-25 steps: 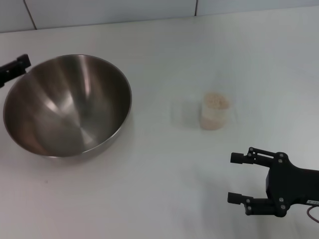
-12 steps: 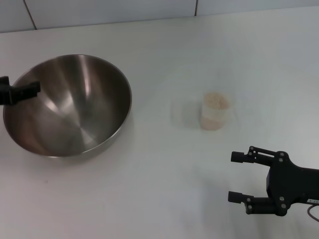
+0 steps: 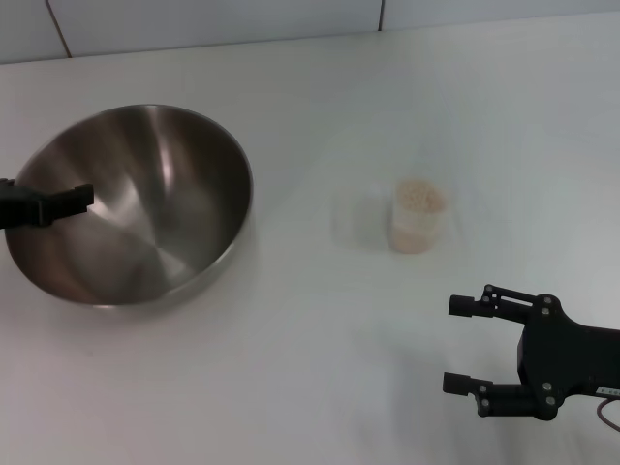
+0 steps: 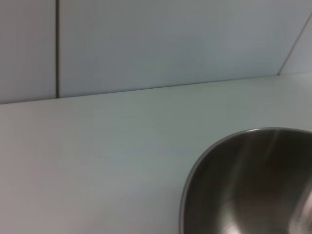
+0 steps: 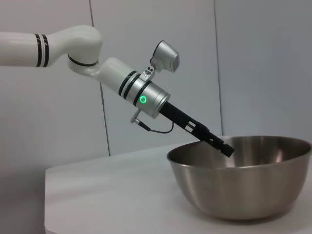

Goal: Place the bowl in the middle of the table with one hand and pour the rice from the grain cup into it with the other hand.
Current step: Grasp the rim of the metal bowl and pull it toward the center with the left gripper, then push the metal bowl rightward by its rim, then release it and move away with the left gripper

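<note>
The big shiny bowl [image 3: 131, 203] sits on the white worktop [image 3: 320, 368], over on the robot's left side and not in the middle. Its far edge is close to the left edge of the head view. There is a wide bare stretch of worktop between the bowl and the grain cup [image 3: 418, 217], so the two are well apart. The bowl looks empty inside; only shiny grey metal shows. The little clear cup stands upright near the middle of the worktop, a bit to the right. It is full of pale rice [image 3: 420, 195], up to about its rim. The left gripper [image 3: 58, 201] reaches in from the left and its black tip is at the bowl's left rim, pointing down into the bowl. In the right wrist view the same black tip [image 5: 222, 145] meets the rim of the bowl [image 5: 243, 175], with the white and silver arm sloping up behind it. I cannot tell if its jaws are open or closed, or if they hold the rim. The left wrist view shows only a curved bit of the bowl's rim [image 4: 195, 170] and bare worktop going back to the wall [image 4: 161, 44]. The right gripper [image 3: 463, 345] hangs low at the near right, apart from the cup, with bare worktop between them. Its jaws are wide open and hold nothing.
</note>
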Robot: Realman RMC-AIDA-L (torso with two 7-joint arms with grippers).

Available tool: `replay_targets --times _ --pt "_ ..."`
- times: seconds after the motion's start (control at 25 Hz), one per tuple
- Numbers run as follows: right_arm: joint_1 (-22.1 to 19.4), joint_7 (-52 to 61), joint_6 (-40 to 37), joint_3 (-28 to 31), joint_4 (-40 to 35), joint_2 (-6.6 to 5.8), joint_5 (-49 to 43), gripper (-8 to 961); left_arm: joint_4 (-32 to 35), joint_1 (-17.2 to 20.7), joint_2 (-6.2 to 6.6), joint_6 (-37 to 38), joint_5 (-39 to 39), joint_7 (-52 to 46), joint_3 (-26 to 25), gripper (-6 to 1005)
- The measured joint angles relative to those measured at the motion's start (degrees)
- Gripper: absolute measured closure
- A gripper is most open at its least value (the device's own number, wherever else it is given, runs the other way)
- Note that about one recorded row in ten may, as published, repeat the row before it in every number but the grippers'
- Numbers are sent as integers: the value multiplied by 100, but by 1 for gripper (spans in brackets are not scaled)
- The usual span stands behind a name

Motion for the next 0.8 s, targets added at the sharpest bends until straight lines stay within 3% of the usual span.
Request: replay_targets --times 0.08,0.56,0.72,0.8 --pt "0 0 -4 0 0 0 0 148 0 -35 0 133 0 55 2 153" --pt "17 0 -6 0 -3 0 0 148 9 -221 -17 284 67 105 -33 575" --pt "17 0 -5 0 -2 0 0 149 7 -309 -15 319 68 82 -37 766" --pt "17 0 1 0 -4 0 0 149 15 -328 -12 337 68 73 -37 792"
